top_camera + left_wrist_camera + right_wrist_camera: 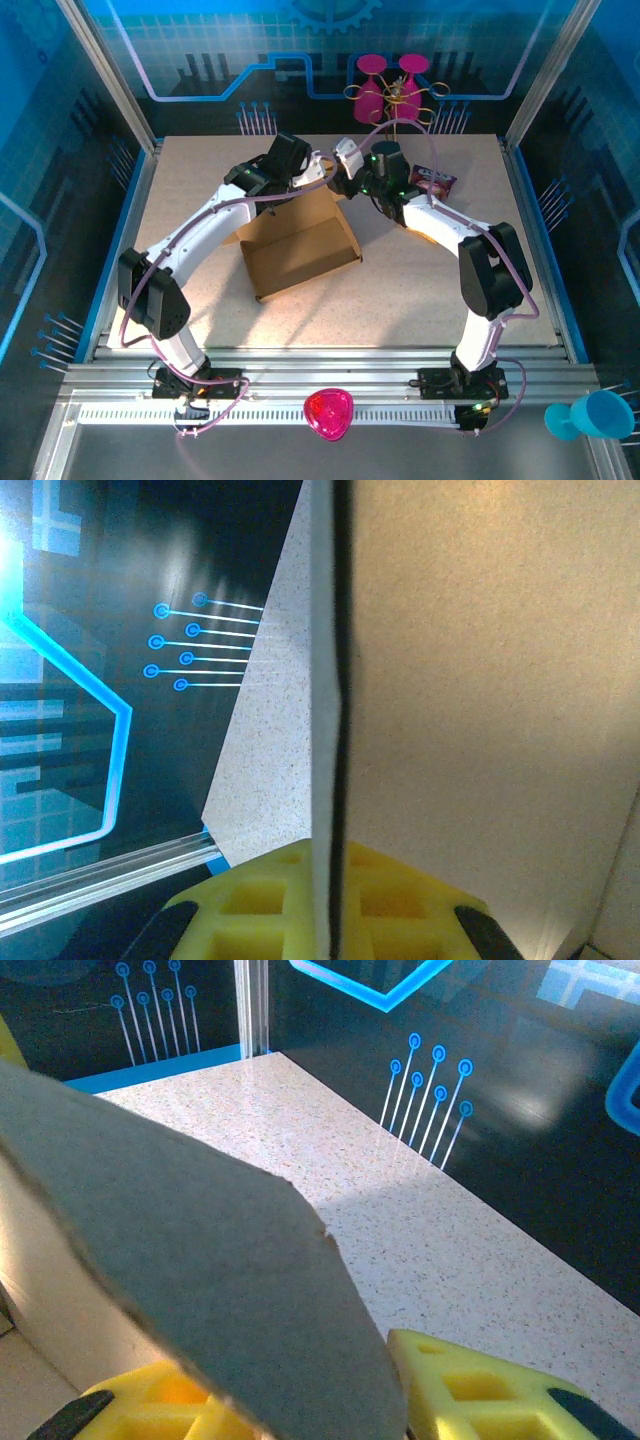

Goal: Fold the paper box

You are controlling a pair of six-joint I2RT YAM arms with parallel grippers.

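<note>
The paper box (300, 250), plain brown cardboard, lies open in the middle of the table with a back flap raised. My left gripper (318, 170) is at that back edge. In the left wrist view its yellow pads (270, 900) are shut on a thin cardboard panel (480, 680) seen edge-on. My right gripper (347, 163) meets the same edge from the right. In the right wrist view a rounded flap (200, 1260) lies between the yellow fingers (470, 1390) of the right gripper (290, 1370), which stand apart around it.
A small snack bag (435, 181) lies on the table right of the right wrist. Two pink cups (385, 85) stand behind the back edge. A pink heart-shaped dish (329, 413) rests on the front rail, and a blue cup (590, 415) sits at the near right.
</note>
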